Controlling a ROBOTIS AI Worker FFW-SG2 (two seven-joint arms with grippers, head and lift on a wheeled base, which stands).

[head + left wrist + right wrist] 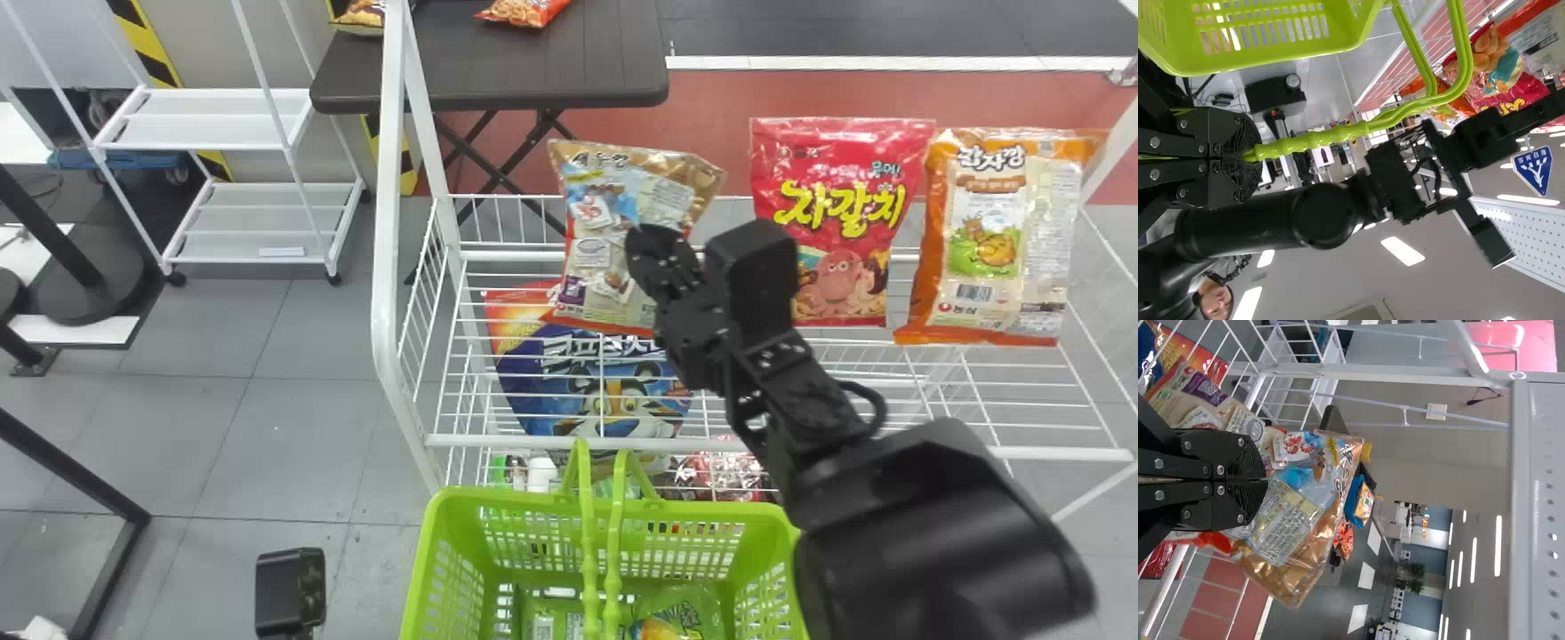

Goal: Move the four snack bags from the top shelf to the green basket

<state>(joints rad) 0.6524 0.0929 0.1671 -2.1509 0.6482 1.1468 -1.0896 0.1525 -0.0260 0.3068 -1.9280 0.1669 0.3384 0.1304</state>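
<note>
The right end effector (1263,481) is closed on one side of the brown snack bag (597,271), nearly upright, beyond and above the green basket (524,500), so the coming move likely runs down and back toward the robot.

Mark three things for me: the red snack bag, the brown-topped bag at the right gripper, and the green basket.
Red snack bag (840,218): head view, middle of its front.
Brown-topped bag (609,218): head view, upper middle of its printed face.
Green basket (524,500): head view, its far rim.
</note>
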